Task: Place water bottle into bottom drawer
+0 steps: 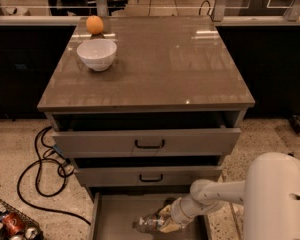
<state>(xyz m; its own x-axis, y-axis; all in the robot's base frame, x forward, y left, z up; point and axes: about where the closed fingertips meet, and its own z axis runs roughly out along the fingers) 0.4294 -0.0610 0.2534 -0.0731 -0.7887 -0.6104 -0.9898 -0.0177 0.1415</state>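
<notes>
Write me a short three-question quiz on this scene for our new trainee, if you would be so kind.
1. True or false: the gripper, low at the cabinet's foot, holds the water bottle in its fingers over the open bottom drawer.
2. Which thing lies on the cabinet top just behind the white bowl? A) an orange B) a mug C) a sponge
3. How many drawer fronts show a black handle?

Key: 1 true; 2 A; 3 two.
</notes>
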